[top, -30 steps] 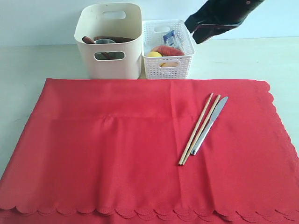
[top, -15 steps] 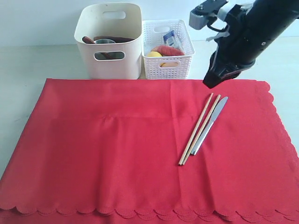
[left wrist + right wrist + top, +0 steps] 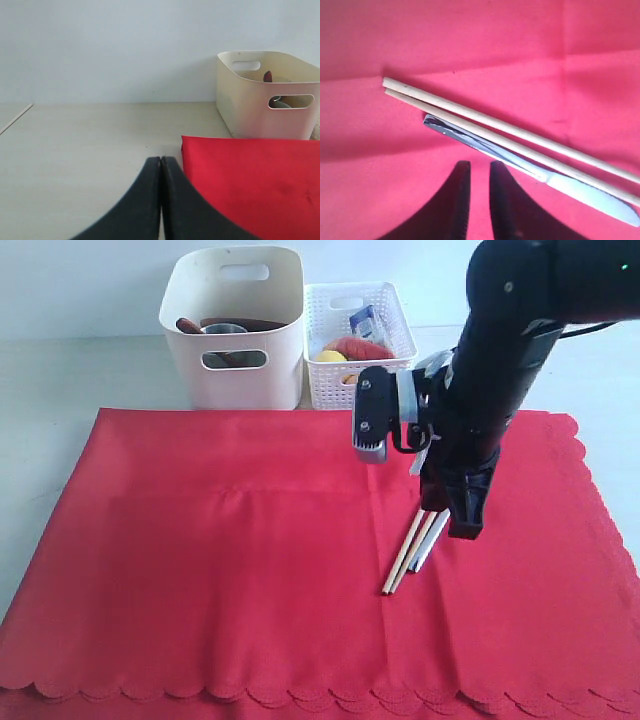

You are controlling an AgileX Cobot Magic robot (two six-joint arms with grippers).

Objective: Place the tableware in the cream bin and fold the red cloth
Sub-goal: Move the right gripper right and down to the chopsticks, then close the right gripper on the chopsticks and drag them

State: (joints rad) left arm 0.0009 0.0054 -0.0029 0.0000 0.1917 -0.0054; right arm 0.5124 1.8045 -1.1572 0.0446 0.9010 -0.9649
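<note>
- My right arm (image 3: 500,370) comes down over the red cloth (image 3: 220,560), with my fingers (image 3: 462,518) pointing down at it.
- The chopsticks (image 3: 404,558) and the metal knife (image 3: 428,546) lie side by side on the cloth, and my arm hides their far ends.
- My fingers do not touch them.
- The cream bin (image 3: 235,380) and the white basket (image 3: 365,385) stand side by side on the pale surface (image 3: 60,370), just past the cloth's far edge.

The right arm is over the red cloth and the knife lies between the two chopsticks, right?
Not quite. The right gripper is over the red cloth, but the knife lies beside the chopsticks, not between them; the two sticks sit together on one side of it. The right wrist view shows this.
</note>
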